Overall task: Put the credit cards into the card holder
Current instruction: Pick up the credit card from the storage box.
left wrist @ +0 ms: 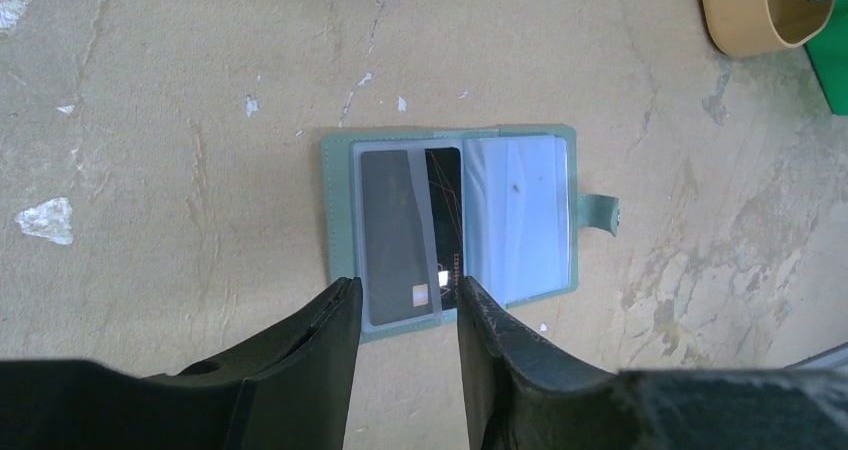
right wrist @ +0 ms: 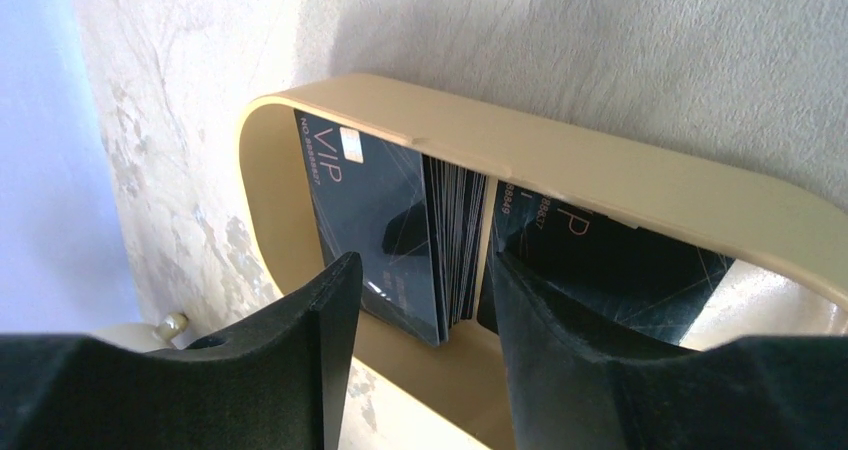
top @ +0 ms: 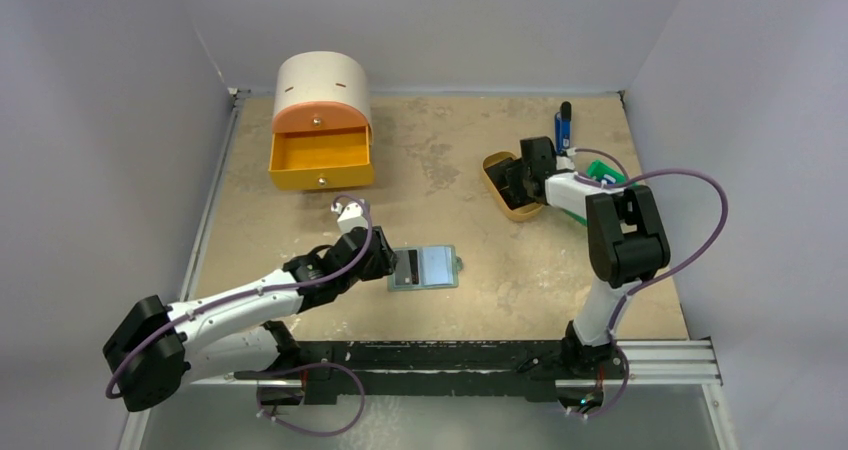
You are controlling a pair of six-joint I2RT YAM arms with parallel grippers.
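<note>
- Left gripper (left wrist: pixel 403 298), fingers apart, over the near edge of the open wallet (left wrist: pixel 520 215), a black card (left wrist: pixel 388 220) in one pocket
- Right gripper (right wrist: pixel 420 270), fingers apart, straddles the stacked cards (right wrist: pixel 455 235) in the tray (right wrist: pixel 620 175)

Top camera overlooks the whole table (top: pixel 520 270); wrist cameras peer close, left at card holder (left wrist: pixel 520 220), right at tray (right wrist: pixel 600 170).

Near the table's (top: pixel 500 290) far right corner, from above: tan tray (top: pixel 517 214) largely masked by the right gripper (top: pixel 512 183), green bin (top: pixel 605 177) mostly behind the arm. At the right wrist: lower edges of the credit cards (right wrist: pixel 385 210) lost behind the right fingers (right wrist: pixel 300 350), tray's end cropped at the right edge, digits beside "VIP" too small. At the left wrist: card holder's (left wrist: pixel 520 220) near edge partly covered by the left fingers (left wrist: pixel 310 350), tucked card (left wrist: pixel 445 185) dimmed behind a cloudy sleeve.
</note>
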